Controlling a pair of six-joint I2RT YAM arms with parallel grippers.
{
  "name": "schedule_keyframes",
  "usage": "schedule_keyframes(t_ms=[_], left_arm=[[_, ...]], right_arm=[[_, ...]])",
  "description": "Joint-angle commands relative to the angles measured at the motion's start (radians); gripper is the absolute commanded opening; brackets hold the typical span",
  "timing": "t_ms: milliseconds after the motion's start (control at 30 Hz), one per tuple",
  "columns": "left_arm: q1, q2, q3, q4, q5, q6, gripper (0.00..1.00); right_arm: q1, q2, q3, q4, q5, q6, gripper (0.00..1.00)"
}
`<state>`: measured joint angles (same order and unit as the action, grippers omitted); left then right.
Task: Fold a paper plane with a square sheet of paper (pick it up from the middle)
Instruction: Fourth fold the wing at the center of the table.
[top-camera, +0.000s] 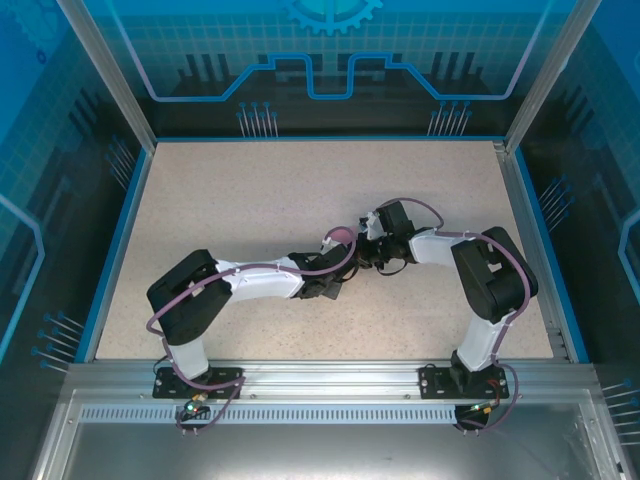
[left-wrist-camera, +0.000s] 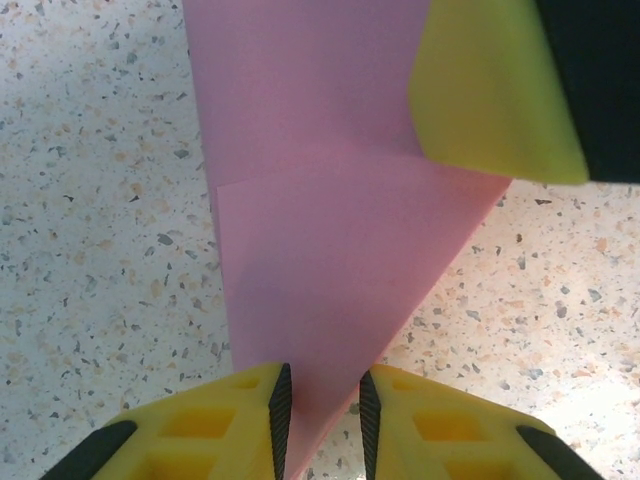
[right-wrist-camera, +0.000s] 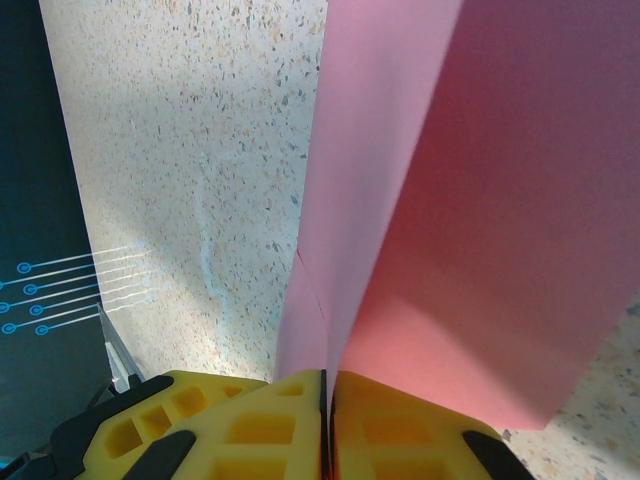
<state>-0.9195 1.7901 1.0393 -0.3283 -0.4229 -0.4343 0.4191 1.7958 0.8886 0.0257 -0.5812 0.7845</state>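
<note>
Pink paper (left-wrist-camera: 320, 250); yellow left tool (left-wrist-camera: 322, 385); yellow right tool (right-wrist-camera: 327, 380); speckled beige table (left-wrist-camera: 100, 250)

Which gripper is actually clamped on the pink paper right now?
The right gripper: its jaws are pressed together on the pink paper. The left gripper has its jaws apart, with the paper's pointed tip in the gap between them.

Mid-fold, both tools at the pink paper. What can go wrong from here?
1. The left tool has its jaws apart around the pointed tip of the paper. A skewed close may crumple the tip or miss it.
2. The right tool is shut on a folded edge of the paper. A pull from the other side might tear it or drag the fold off line.
</note>
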Motion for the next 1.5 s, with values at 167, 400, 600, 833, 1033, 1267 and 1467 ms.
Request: schedule_keyframes(t_ms=[167,400,600,833,1033,1267,1467], left_arm=[[-0.007,0.019,0.019,-0.027,-0.035,0.024,0.25],[-0.008,0.019,0.016,-0.026,-0.030,0.018,0.19],[-0.007,0.022,0.014,-0.027,-0.028,0.004,0.11],[-0.003,0.010,0.006,-0.009,-0.005,-0.013,0.06],[0.048,-0.056,-0.057,0.089,0.145,-0.014,0.04],[0.162,-0.132,-0.172,0.271,0.461,-0.046,0.05],[0.272,-0.134,-0.273,0.448,0.692,-0.123,0.05]], right_arm=[[0.010,0.012,0.019,-0.021,-0.020,-0.002,0.09],[0.010,0.013,0.023,-0.024,-0.021,-0.004,0.10],[0.010,0.016,0.022,-0.024,-0.021,-0.003,0.10],[0.009,-0.003,0.019,-0.031,-0.022,-0.009,0.13],[-0.033,-0.104,-0.003,-0.072,-0.007,-0.033,0.26],[-0.087,-0.259,-0.075,-0.130,-0.009,-0.083,0.38],[-0.072,-0.296,-0.096,-0.113,-0.033,-0.090,0.34]])
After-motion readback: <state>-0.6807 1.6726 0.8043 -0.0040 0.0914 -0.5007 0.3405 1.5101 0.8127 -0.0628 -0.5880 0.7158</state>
